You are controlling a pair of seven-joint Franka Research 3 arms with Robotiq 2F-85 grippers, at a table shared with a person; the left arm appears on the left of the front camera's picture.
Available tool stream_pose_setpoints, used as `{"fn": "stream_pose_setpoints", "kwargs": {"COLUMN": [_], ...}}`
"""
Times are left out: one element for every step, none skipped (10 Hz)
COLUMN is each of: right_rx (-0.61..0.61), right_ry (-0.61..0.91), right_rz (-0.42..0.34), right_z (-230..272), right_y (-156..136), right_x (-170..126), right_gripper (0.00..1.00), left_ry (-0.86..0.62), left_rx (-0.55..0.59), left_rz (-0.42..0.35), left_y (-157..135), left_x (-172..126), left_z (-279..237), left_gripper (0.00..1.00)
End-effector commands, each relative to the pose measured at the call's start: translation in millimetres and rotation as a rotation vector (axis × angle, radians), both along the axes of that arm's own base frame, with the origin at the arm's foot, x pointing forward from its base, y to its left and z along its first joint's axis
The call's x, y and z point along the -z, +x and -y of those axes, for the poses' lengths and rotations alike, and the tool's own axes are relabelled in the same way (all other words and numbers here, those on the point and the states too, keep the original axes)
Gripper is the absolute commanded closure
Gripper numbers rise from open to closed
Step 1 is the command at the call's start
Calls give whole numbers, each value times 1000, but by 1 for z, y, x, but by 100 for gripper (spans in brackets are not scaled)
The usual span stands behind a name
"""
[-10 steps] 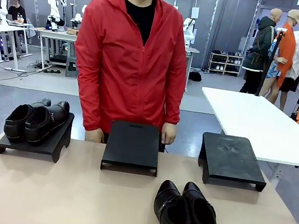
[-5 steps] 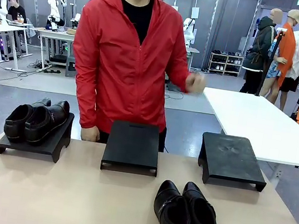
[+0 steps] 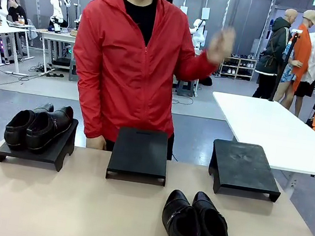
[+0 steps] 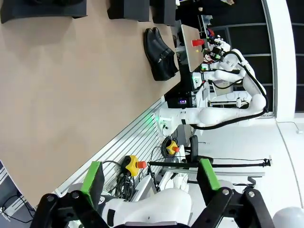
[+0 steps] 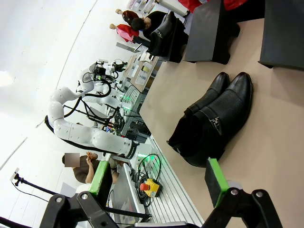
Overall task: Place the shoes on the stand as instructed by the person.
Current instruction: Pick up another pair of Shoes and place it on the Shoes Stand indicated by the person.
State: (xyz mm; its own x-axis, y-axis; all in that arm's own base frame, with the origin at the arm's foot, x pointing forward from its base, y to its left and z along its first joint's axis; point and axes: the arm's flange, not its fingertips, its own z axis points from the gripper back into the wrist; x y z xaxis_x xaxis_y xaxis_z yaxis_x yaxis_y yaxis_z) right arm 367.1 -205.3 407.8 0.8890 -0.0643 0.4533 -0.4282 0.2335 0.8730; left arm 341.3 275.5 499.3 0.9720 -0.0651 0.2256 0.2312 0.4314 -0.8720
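Left gripper [image 4: 149,176] and right gripper [image 5: 157,176] are held open, empty, well back from the loose shoes [image 3: 195,227] on the table [image 3: 72,212]; another pair [image 3: 37,127] is set on the left stand [image 3: 27,155]; middle stand [image 3: 139,154] and right stand [image 3: 245,167] are bare; the person's hand [image 3: 220,44] is raised, so no reach should be begun until a stand is indicated.

A robotics lab in a large open hall. Beyond the tan surface [image 3: 72,212], grey partition panels [image 3: 237,23] line the back, a white work table [image 3: 274,132] stands on the grey floor, and cables [image 3: 40,71] trail across it. Beside the surface's near edge, a yellow emergency-stop box [image 4: 130,164] sits by a white robot arm [image 4: 223,115].
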Motion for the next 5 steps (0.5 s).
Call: {"fn": "stream_pose_setpoints", "kwargs": {"right_rx": [-2, -2, -2, -2, -2], "right_ry": [3, 3, 3, 3, 3], "right_rz": [6, 6, 6, 6, 6], "right_z": [0, 0, 0, 0, 0], "right_y": [0, 0, 0, 0, 0], "right_x": [-2, -2, -2, -2, -2], "right_gripper": [0, 0, 0, 0, 0], "left_ry": [-6, -6, -6, -6, -6], "left_rx": [15, 15, 15, 15, 15], "left_rz": [11, 11, 11, 11, 11], "left_y": [-4, -4, -4, -4, -4], "left_x": [0, 0, 0, 0, 0], "left_z": [4, 4, 4, 4, 4], "left_gripper": [0, 0, 0, 0, 0]}}
